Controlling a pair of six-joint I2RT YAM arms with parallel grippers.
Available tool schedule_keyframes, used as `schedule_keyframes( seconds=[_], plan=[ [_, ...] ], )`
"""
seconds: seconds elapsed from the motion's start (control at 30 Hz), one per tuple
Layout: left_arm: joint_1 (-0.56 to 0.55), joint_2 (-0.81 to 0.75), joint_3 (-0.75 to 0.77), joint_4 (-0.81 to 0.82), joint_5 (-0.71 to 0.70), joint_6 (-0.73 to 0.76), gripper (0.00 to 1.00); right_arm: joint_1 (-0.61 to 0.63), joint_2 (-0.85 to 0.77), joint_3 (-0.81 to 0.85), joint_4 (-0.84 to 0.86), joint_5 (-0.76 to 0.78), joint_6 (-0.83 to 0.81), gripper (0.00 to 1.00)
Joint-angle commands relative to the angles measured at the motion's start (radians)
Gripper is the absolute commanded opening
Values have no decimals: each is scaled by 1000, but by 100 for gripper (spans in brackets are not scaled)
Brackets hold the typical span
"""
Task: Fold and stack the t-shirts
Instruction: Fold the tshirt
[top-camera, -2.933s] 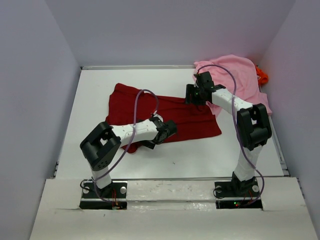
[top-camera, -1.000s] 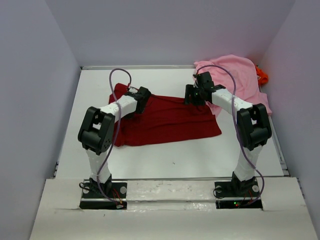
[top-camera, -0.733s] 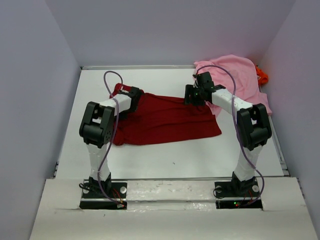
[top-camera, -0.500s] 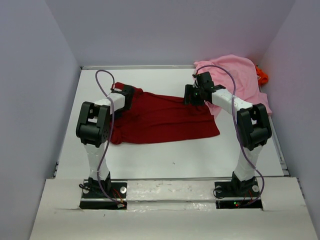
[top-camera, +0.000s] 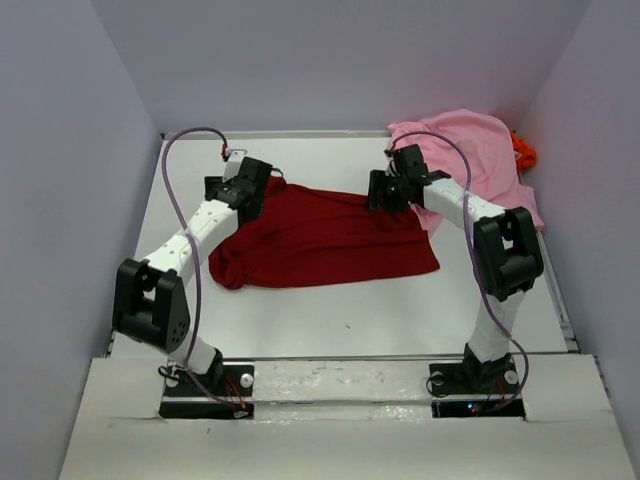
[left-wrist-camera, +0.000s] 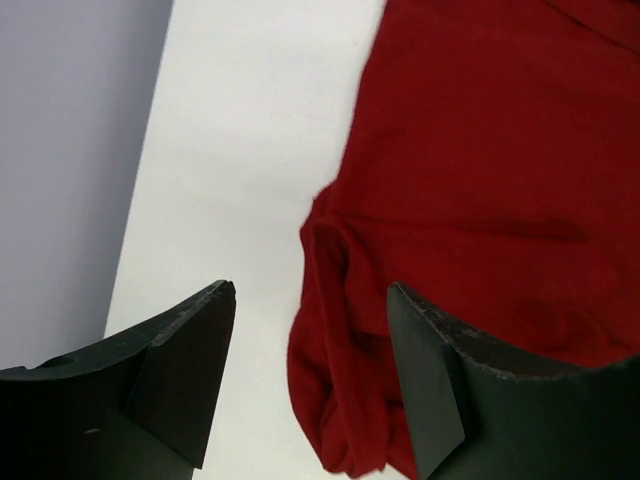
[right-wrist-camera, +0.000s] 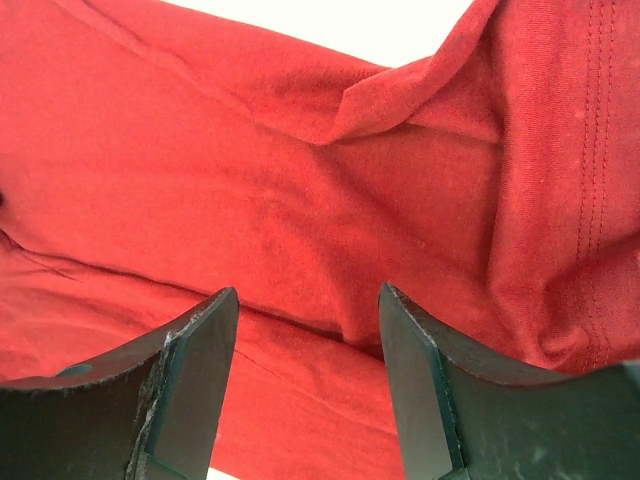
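Observation:
The dark red t-shirt (top-camera: 330, 235) lies partly folded across the middle of the table, its left edge bunched into a roll (left-wrist-camera: 345, 380). My left gripper (top-camera: 252, 188) hovers open over that shirt's far left corner; in the left wrist view its jaws (left-wrist-camera: 310, 290) straddle the bunched edge without gripping it. My right gripper (top-camera: 383, 190) stands open over the shirt's far right corner, and red cloth (right-wrist-camera: 300, 170) fills the right wrist view beneath the gripper (right-wrist-camera: 307, 292). The light pink t-shirt (top-camera: 470, 150) lies crumpled at the back right. The orange t-shirt (top-camera: 524, 150) peeks out behind it.
The white table (top-camera: 300, 320) is boxed in by pale walls on the left, back and right. The left wall (left-wrist-camera: 70, 150) stands close to my left gripper. Bare tabletop stretches in front of the red shirt.
My left gripper moved up and left to over the red shirt's far left corner. The right arm stayed still.

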Motion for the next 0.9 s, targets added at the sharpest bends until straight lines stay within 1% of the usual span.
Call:
schedule_keyframes(
  seconds=[0.0,0.03,0.1,0.2,0.23,0.3,0.37,0.4,0.53,0.77,0.87],
  plan=[
    [-30,-59,-82,-6,98,-5,74,-2,-23,11,34,-12,-12,64],
    [-38,-62,-97,-15,124,-11,74,-2,-23,13,34,-10,-11,64],
    [-65,-48,-111,-43,124,-29,74,-2,-20,14,32,-12,-11,64],
    [-113,23,-120,-72,121,-40,74,-2,-20,11,34,-10,-9,64],
    [-122,39,-119,-71,141,-43,74,-2,-20,11,34,-8,-8,64],
    [-144,70,-116,-55,137,-43,74,-2,-21,10,32,-8,-11,64],
    [-151,143,-100,-52,112,-40,73,-2,-29,7,32,-4,-11,64],
    [-151,143,-93,-58,109,-36,73,-2,-33,7,32,-2,-14,64],
    [-153,231,-62,-67,40,-19,72,-2,-44,0,32,13,-18,64],
    [-141,303,-53,-77,-72,-39,72,-2,-40,0,34,10,-17,64],
    [-136,321,-19,-90,-90,-48,72,-2,-33,4,34,2,-17,64]
  ],
)
